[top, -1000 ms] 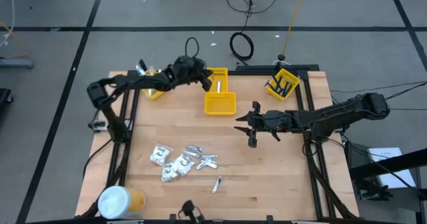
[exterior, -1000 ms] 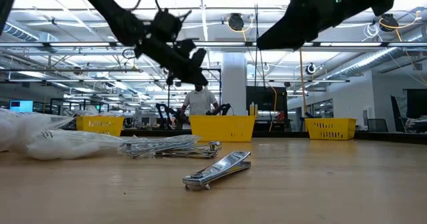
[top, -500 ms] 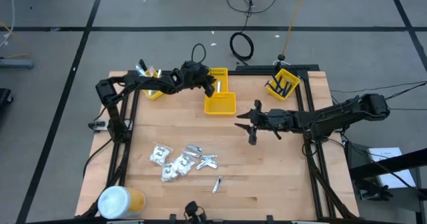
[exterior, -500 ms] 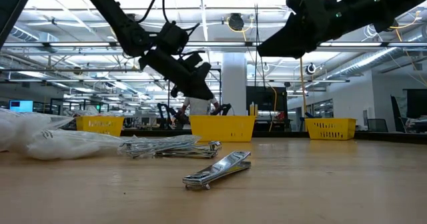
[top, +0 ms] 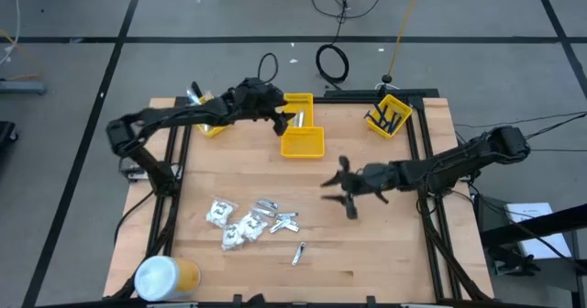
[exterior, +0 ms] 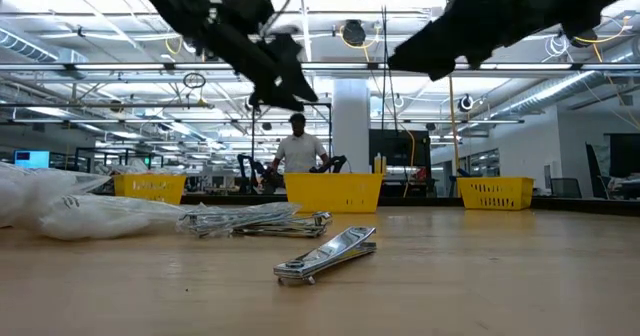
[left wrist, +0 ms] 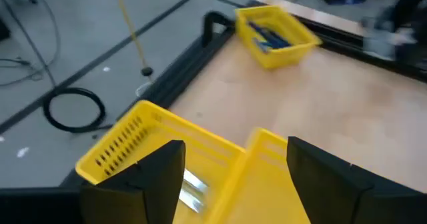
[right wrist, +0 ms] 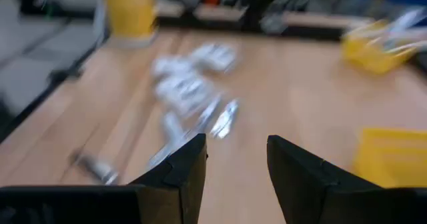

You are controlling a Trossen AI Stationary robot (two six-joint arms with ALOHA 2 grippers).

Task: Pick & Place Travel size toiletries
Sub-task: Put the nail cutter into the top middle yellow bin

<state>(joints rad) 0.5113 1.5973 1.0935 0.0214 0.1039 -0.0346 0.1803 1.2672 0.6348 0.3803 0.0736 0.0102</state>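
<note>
Left gripper (top: 286, 117) parted and empty over the middle bins (top: 302, 143); right gripper (top: 341, 185) half open, empty: descend squarely on one silvery nail clipper

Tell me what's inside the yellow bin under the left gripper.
The left gripper, open, hovers over the middle yellow bin. Silvery items lie in its far compartment; the fingers cover part of the inside.
</note>
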